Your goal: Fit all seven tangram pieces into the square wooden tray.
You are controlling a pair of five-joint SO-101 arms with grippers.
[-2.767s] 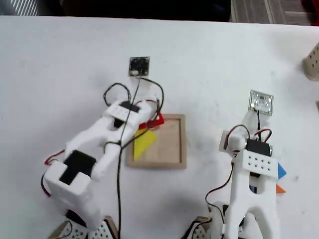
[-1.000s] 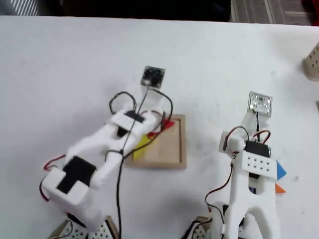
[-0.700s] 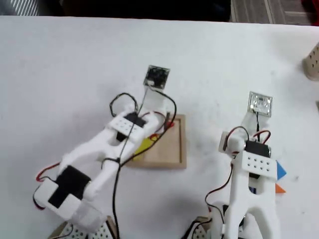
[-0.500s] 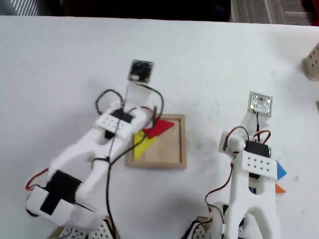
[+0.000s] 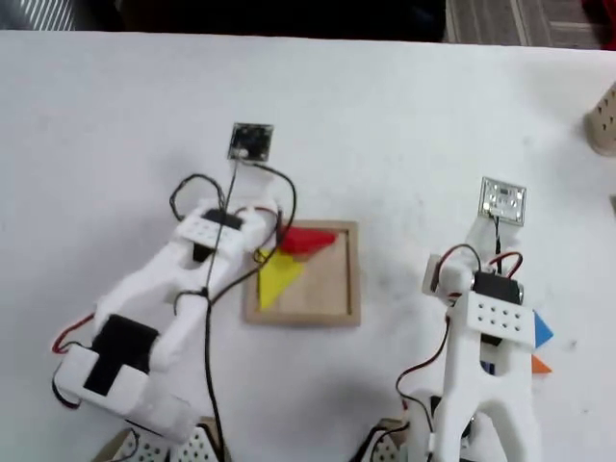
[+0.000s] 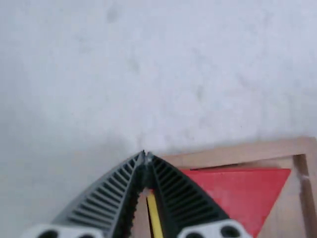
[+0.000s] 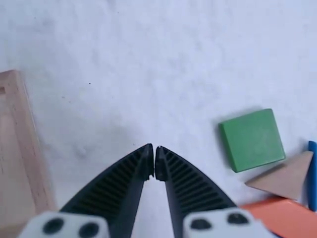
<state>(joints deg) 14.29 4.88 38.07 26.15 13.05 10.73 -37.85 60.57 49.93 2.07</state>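
Two pieces are in, so five are left by my reckoning: the red triangle (image 5: 306, 239) and the yellow triangle (image 5: 276, 276) lie inside the wooden tray (image 5: 353, 279). The left gripper (image 6: 145, 157) hangs at the tray's corner, fingers pressed together on nothing. Next, I'd say, the right gripper (image 7: 153, 161), likewise closed and empty, must open over the green square (image 7: 252, 140) beside the tan triangle (image 7: 282, 178) on the white table (image 5: 404, 115), with dark floor (image 5: 289, 14) beyond its far edge.
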